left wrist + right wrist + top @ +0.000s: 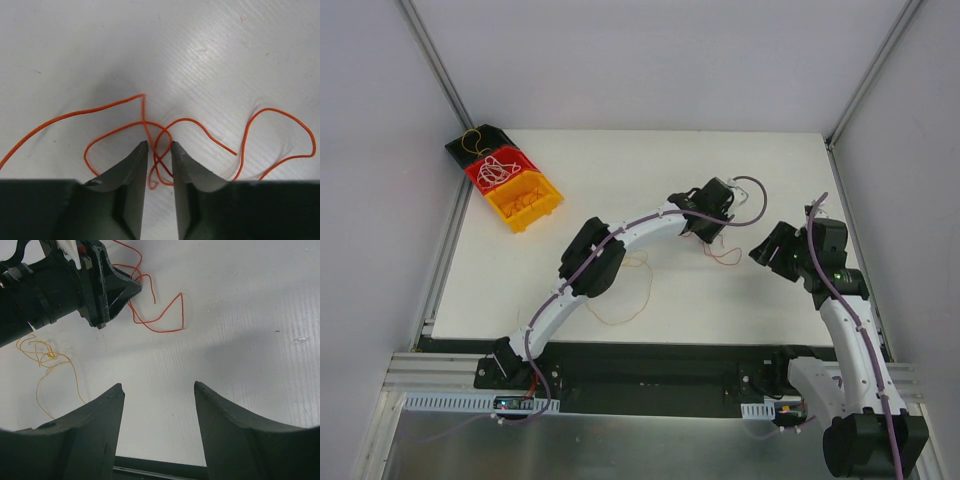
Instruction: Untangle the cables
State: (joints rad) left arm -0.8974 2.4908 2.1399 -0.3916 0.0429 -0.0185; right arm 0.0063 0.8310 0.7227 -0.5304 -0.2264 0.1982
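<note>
A thin red-orange cable (145, 121) lies looped and crossed over itself on the white table. My left gripper (159, 145) is down over its knot, jaws narrowly apart, with crossed strands lying in the gap between them and not pinched. From above, the left gripper (712, 236) sits at the table's middle right with the red cable (725, 256) beside it. A thin yellow-orange cable (632, 292) lies tangled under the left arm. My right gripper (159, 385) hovers open and empty, to the right of the red cable (182, 310); from above the right gripper (766, 252) is near the table's right side.
Black, red and yellow bins (506, 181) stand in a row at the far left corner, holding more thin wires. The left arm (610, 255) stretches diagonally across the table. The yellow cable (47, 357) lies left of the right gripper. The table's near edge (160, 471) is close below.
</note>
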